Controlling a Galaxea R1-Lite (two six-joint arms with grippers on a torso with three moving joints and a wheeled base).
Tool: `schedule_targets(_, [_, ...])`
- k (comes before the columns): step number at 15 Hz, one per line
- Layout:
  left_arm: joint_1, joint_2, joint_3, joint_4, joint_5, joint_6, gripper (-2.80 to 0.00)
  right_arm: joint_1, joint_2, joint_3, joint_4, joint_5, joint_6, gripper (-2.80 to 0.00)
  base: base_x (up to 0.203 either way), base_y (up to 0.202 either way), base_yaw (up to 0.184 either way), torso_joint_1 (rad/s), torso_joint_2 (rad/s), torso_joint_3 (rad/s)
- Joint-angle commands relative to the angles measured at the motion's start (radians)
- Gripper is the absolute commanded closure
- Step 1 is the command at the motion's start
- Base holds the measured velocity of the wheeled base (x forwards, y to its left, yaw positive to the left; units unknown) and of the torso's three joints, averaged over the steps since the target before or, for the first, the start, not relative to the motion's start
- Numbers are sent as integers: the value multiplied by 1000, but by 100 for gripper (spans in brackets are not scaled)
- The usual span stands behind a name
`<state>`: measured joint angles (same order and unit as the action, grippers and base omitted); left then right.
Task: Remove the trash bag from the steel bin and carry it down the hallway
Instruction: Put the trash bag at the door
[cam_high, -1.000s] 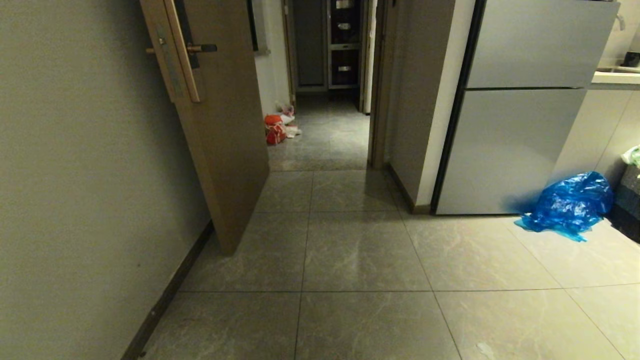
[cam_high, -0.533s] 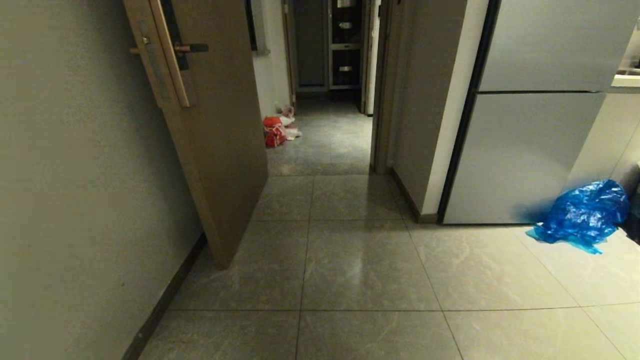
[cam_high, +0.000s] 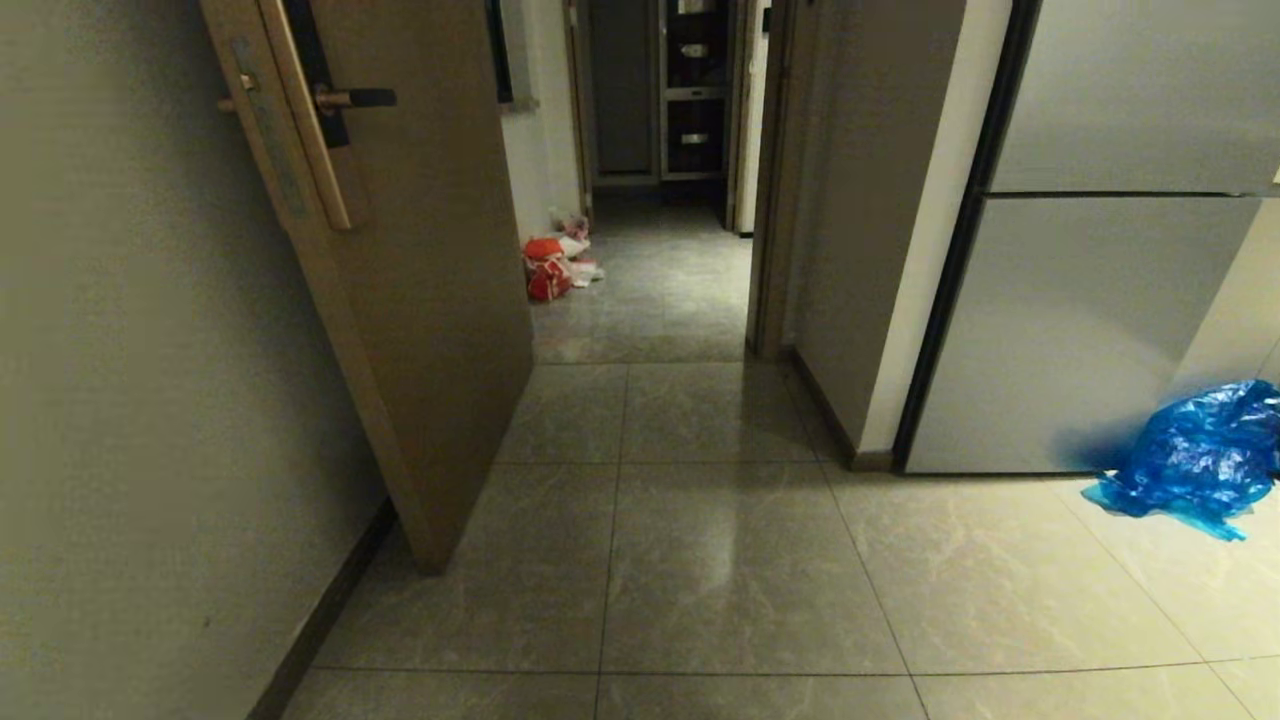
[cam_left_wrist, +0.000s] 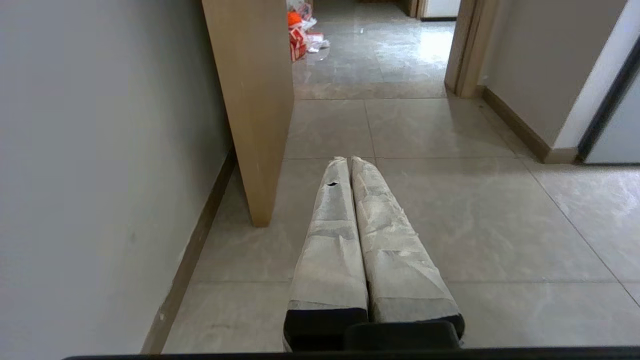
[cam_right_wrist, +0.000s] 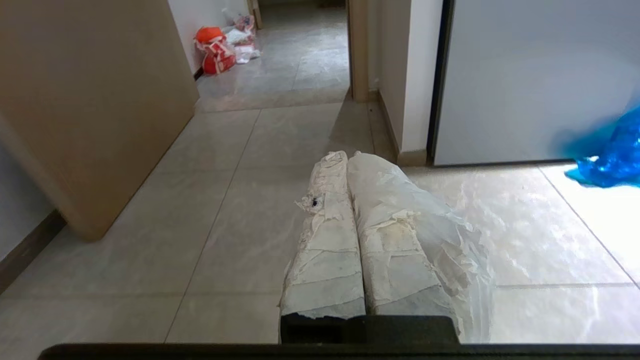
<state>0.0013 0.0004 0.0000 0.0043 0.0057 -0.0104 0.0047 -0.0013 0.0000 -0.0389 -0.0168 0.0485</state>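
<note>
A thin translucent whitish trash bag (cam_right_wrist: 450, 235) drapes over one taped finger of my right gripper (cam_right_wrist: 346, 155), which is shut on it and held low over the tiled floor. My left gripper (cam_left_wrist: 348, 159) is shut with nothing in it, also low over the floor, near the open door's edge. Neither gripper shows in the head view. The hallway (cam_high: 660, 290) lies straight ahead through the doorway, with grey tiles and brown frames. The steel bin is out of view.
An open wooden door (cam_high: 420, 300) juts in from the left wall. A grey fridge (cam_high: 1090, 320) and a wall corner (cam_high: 850, 250) bound the right side. A bright blue plastic bag (cam_high: 1195, 455) lies by the fridge. Red-and-white bags (cam_high: 550, 268) sit along the hallway's left wall.
The whole head view has shifted: the door and the fridge loom larger and the blue bag has slid toward the right edge, so the camera has moved forward toward the doorway.
</note>
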Motion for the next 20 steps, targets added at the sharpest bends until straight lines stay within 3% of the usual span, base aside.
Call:
schedule_targets(1, [0, 0, 2, 0, 0, 0, 0, 1, 0, 0, -1, 0, 1, 0, 190, 0, 0, 2, 1, 1])
schedule_targets(20, [0, 0, 2, 0, 0, 0, 0, 1, 0, 0, -1, 0, 1, 0, 192, 0, 1, 2, 1, 1])
